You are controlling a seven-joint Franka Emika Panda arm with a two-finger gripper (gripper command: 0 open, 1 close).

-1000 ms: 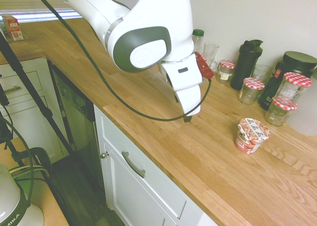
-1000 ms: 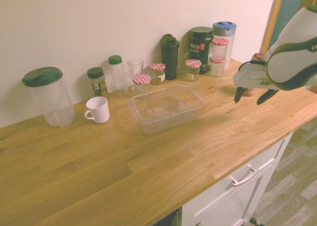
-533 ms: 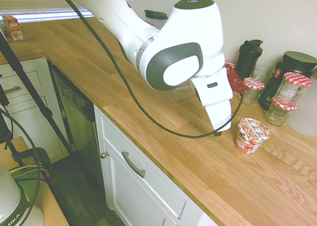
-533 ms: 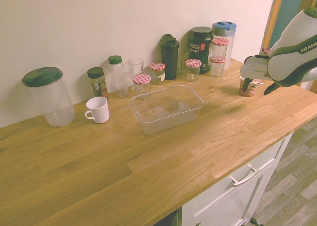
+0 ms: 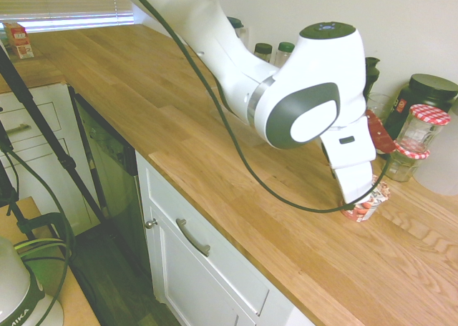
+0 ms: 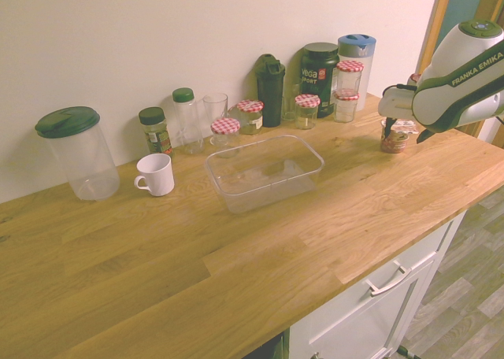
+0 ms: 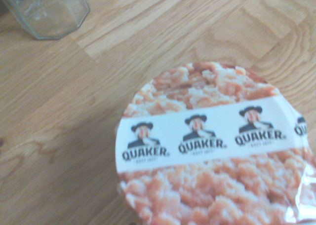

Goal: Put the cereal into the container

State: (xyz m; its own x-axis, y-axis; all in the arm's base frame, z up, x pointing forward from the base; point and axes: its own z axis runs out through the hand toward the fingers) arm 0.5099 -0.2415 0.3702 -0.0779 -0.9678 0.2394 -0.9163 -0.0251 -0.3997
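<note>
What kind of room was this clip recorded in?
Most likely a home kitchen: a long wooden countertop over white cabinet drawers, with red-checkered-lid glass jars and a white ceramic mug along the wall.

This is a home kitchen. A wooden worktop (image 6: 331,217) carries a mug (image 6: 154,174) and jars (image 6: 307,109). White drawers (image 5: 207,262) are at the lower centre.

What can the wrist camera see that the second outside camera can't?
Only the wrist view shows the Quaker print across the lid of the cereal, from straight above.

Only the second exterior view shows the container, the white mug, the row of jars by the wall, and the gripper down around the cup.

Both show the cereal standing on the wooden counter.
</note>
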